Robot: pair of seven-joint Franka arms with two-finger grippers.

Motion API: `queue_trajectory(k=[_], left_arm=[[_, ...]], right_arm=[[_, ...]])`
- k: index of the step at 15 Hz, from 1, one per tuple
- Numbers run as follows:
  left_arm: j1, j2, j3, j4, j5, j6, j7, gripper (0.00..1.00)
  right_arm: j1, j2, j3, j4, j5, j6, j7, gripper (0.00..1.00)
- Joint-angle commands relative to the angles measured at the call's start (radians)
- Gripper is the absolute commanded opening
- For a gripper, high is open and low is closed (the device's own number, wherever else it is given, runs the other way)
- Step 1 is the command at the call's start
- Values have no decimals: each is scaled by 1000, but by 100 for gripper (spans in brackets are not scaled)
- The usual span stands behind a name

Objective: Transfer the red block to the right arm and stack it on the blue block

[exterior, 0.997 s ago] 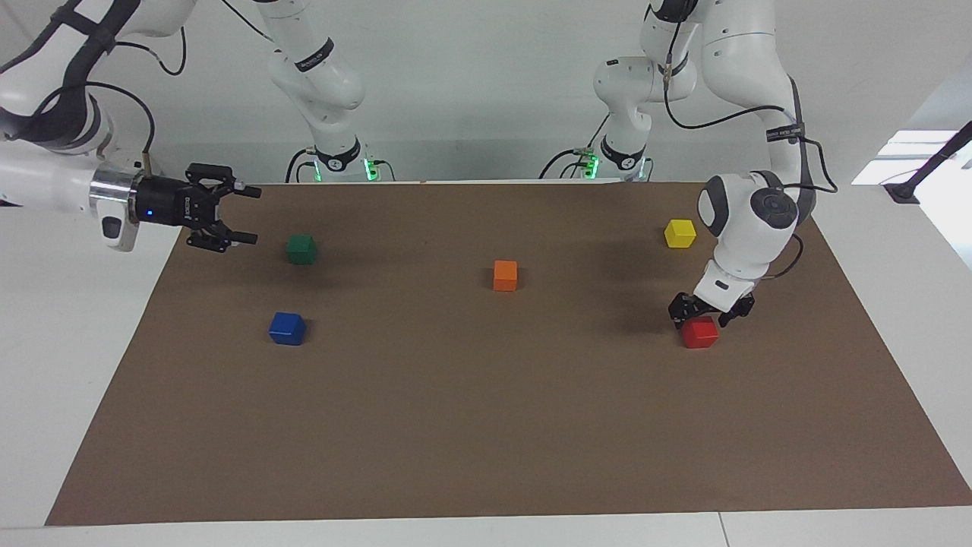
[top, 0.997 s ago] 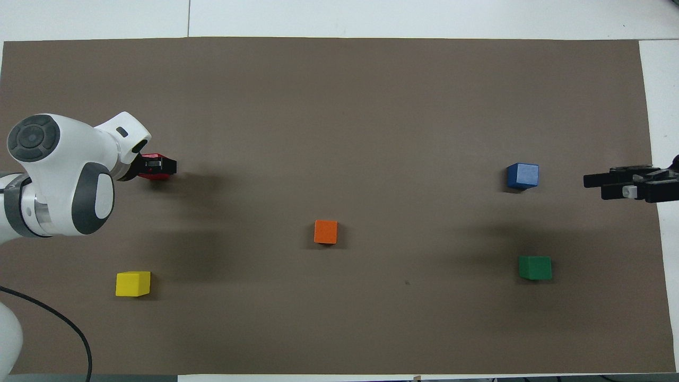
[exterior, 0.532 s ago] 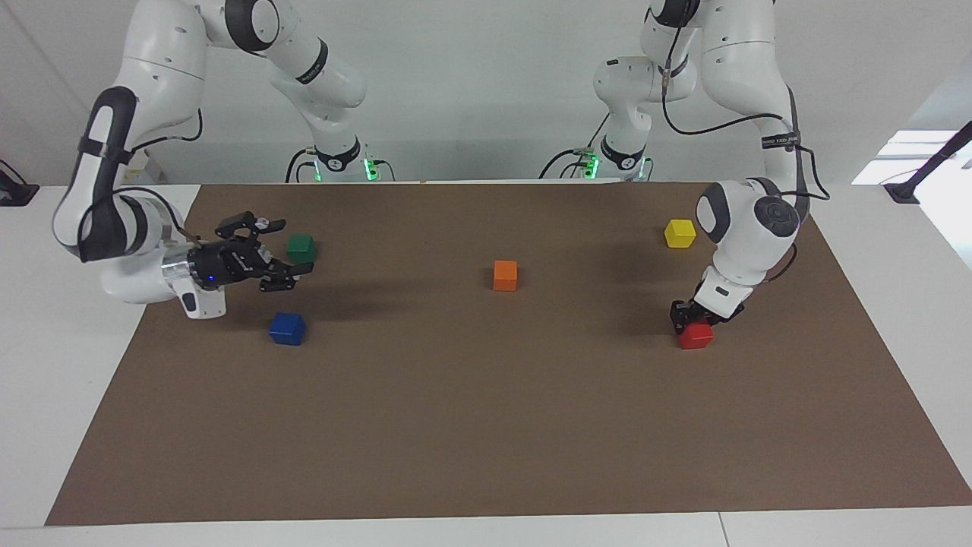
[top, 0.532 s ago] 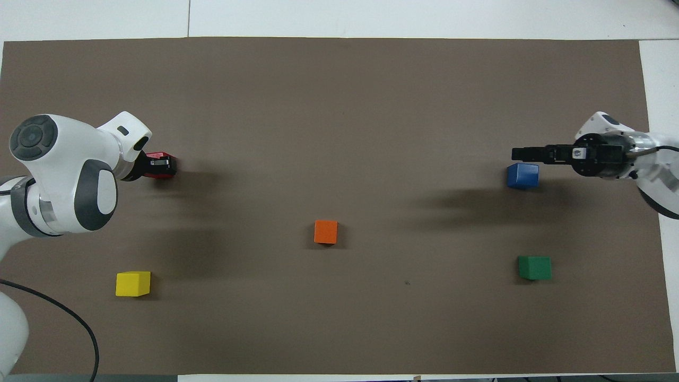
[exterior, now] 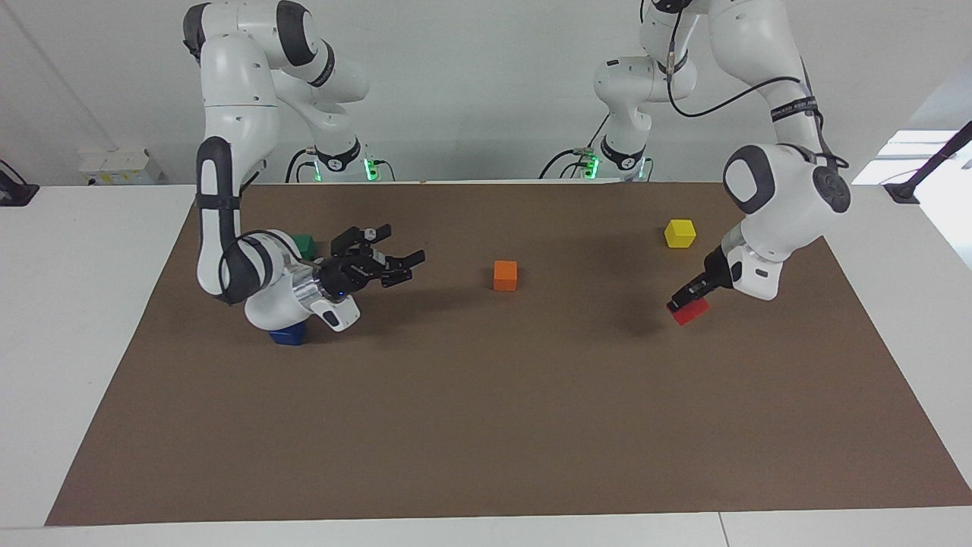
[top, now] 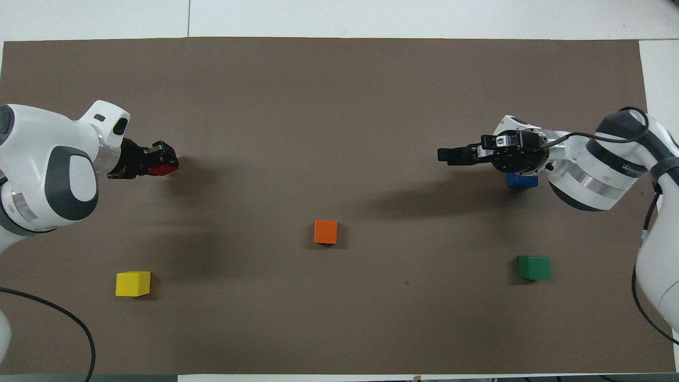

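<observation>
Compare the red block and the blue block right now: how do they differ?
The red block is shut in the left pincer, lifted off the mat and tilted; the blue block sits flat on the mat, ungripped. The red block shows clearly, while the blue block is largely hidden under the right arm, whose open right pincer points toward the orange cube. Both are similar-sized cubes.

An orange cube (exterior: 505,275) sits mid-surface on the brown mat (exterior: 486,425). A yellow cube (exterior: 680,233) lies toward the left arm's end, a green cube (top: 534,267) toward the right arm's end, both nearer the robots.
</observation>
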Motion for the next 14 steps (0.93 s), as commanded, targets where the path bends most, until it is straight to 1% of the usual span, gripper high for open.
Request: queue_trajectory(k=[1, 2, 3, 5, 6, 7, 9, 10, 12, 13, 14], left_arm=[[-33, -154, -4, -9, -28, -202, -192, 0], [-42, -202, -6, -9, -58, -265, -288, 0], [-50, -234, -6, -9, -104, -296, -373, 0], [-53, -288, -20, -8, -228, -340, -534, 0], [-53, -311, -38, -8, -285, -340, -691, 0], [-54, -325, -78, 0, -315, -324, -851, 0], [-53, -319, -162, 38, -318, -290, -1101, 0], [-54, -317, -188, 37, -322, -240, -1230, 0], [-68, -319, -195, 27, -405, -180, -1349, 0], [-82, -316, -199, 33, -431, -144, -1450, 0], [-99, -311, -215, 35, -433, -47, -1592, 0]], right_arm=[[48, -35, -5, -88, 45, 0, -2, 100], [64, -35, -5, -92, 48, 20, -6, 100], [72, -35, -5, -92, 50, 27, -7, 100], [95, -36, -4, -92, 76, 29, -5, 100], [106, -36, -5, -92, 90, 29, -2, 100], [115, -36, -5, -92, 103, 35, 1, 100], [124, -36, -5, -91, 120, 44, 1, 100], [124, -36, -5, -88, 119, 49, 4, 100], [124, -36, -4, -89, 119, 49, 6, 100], [131, -35, -5, -88, 120, 52, 6, 100], [137, -36, -5, -88, 120, 61, 4, 100]])
